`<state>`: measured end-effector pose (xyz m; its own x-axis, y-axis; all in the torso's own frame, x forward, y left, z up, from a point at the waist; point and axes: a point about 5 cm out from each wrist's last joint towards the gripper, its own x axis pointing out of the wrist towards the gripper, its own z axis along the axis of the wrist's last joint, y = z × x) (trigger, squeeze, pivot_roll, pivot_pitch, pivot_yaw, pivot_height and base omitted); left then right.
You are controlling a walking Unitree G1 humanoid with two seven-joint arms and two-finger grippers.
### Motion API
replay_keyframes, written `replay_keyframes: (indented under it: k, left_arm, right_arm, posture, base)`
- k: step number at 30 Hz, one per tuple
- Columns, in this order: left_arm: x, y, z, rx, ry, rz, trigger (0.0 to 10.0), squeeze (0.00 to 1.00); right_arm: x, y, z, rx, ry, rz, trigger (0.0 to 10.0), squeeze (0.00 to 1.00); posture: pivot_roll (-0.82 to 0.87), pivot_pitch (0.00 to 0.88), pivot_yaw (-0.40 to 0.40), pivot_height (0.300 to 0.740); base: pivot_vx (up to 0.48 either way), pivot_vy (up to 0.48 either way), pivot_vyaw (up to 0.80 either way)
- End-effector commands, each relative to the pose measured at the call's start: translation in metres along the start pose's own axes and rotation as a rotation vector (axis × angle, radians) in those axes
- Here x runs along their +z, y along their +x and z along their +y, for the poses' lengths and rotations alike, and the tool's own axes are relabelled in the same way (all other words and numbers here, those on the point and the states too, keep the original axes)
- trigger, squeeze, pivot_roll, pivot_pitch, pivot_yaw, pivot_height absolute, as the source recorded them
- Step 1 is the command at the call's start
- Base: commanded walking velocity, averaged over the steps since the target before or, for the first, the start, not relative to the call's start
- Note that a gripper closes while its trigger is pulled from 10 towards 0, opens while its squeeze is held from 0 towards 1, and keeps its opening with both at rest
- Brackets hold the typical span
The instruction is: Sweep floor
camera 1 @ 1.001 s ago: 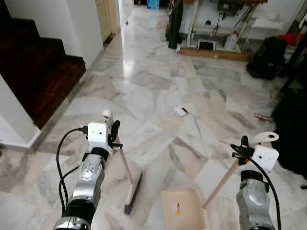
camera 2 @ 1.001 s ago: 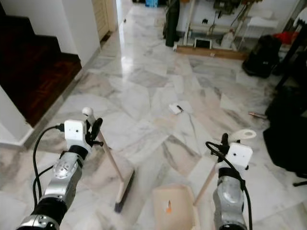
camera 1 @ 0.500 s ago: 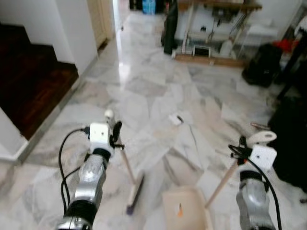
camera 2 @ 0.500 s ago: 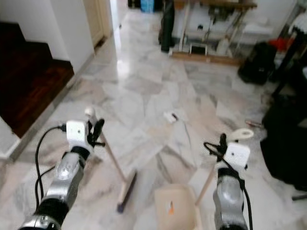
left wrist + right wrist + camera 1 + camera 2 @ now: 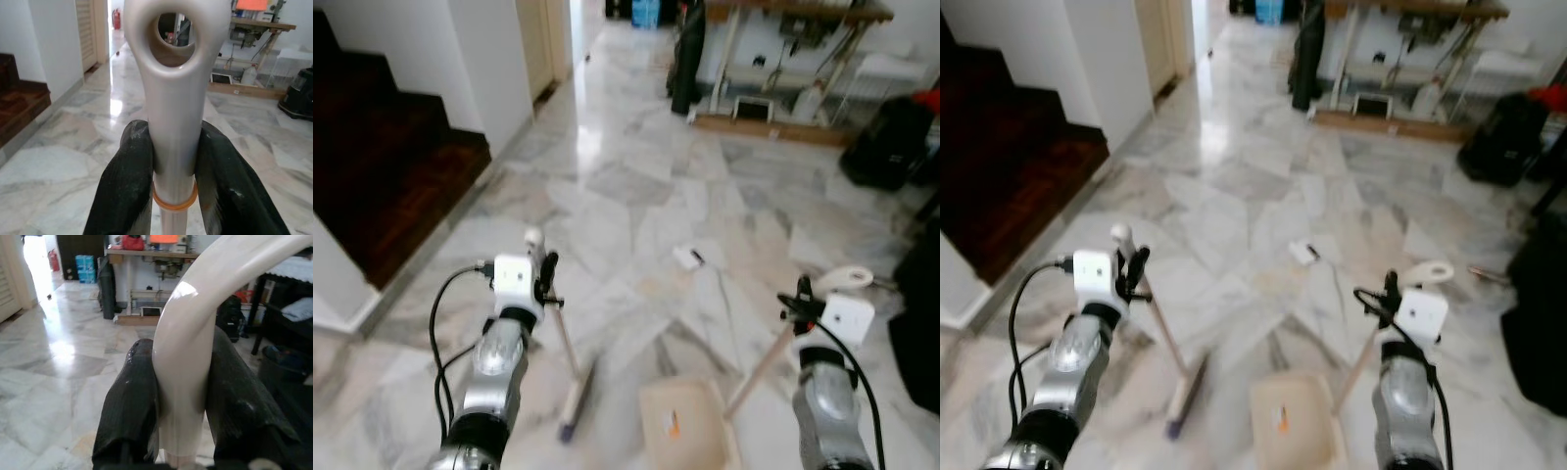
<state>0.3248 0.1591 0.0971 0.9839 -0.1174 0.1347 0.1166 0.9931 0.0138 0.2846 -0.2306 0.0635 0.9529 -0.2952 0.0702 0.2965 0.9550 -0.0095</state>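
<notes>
My left gripper (image 5: pixel 546 281) is shut on the top of a wooden broom handle (image 5: pixel 564 343). The broom head (image 5: pixel 575 399) rests on the marble floor. In the left wrist view both black fingers (image 5: pixel 128 176) clamp the handle's pale end with its hanging hole (image 5: pixel 175 88). My right gripper (image 5: pixel 800 302) is shut on the cream loop grip (image 5: pixel 188 333) of a dustpan's handle. The cream dustpan (image 5: pixel 683 423) sits on the floor between my arms. A small white scrap (image 5: pixel 688 258) lies on the floor ahead of it.
A dark wooden staircase (image 5: pixel 382 166) and a white wall corner (image 5: pixel 494 69) stand on the left. A work table with clutter (image 5: pixel 783 59) lines the back. A black bag (image 5: pixel 886 142) and a dark object (image 5: pixel 920 333) are on the right. Open marble floor (image 5: pixel 626 186) lies ahead.
The whole picture has shifted, so the camera has moved. The white scrap now sits lower in view. Both grips on the broom and the dustpan handle are unchanged.
</notes>
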Motion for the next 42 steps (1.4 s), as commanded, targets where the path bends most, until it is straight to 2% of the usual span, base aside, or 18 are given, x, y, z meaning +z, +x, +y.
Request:
replay_keyframes:
  k: [1, 24, 42]
  left_arm:
    - [0.011, 0.0045, 0.003, 0.007, 0.026, -0.05, 10.0, 0.0]
    - [0.0069, -0.0008, 0.0043, 0.017, 0.023, -0.037, 10.0, 0.0]
    - [0.0098, 0.0019, 0.0074, 0.005, 0.037, -0.037, 10.0, 0.0]
  right_arm:
    - [0.0074, 0.004, 0.0059, 0.016, 0.021, -0.032, 10.0, 0.0]
    - [0.0066, 0.002, 0.0072, 0.034, 0.024, -0.025, 10.0, 0.0]
    - [0.0054, 0.0002, 0.0098, 0.019, 0.039, -0.026, 10.0, 0.0]
  posture:
    - [0.15, 0.055, -0.06, 0.74]
    - [0.15, 0.059, -0.061, 0.74]
    - [0.15, 0.054, -0.037, 0.74]
  base:
    - [0.356, 0.0, 0.0]
    - [0.357, 0.0, 0.0]
    - [0.358, 0.0, 0.0]
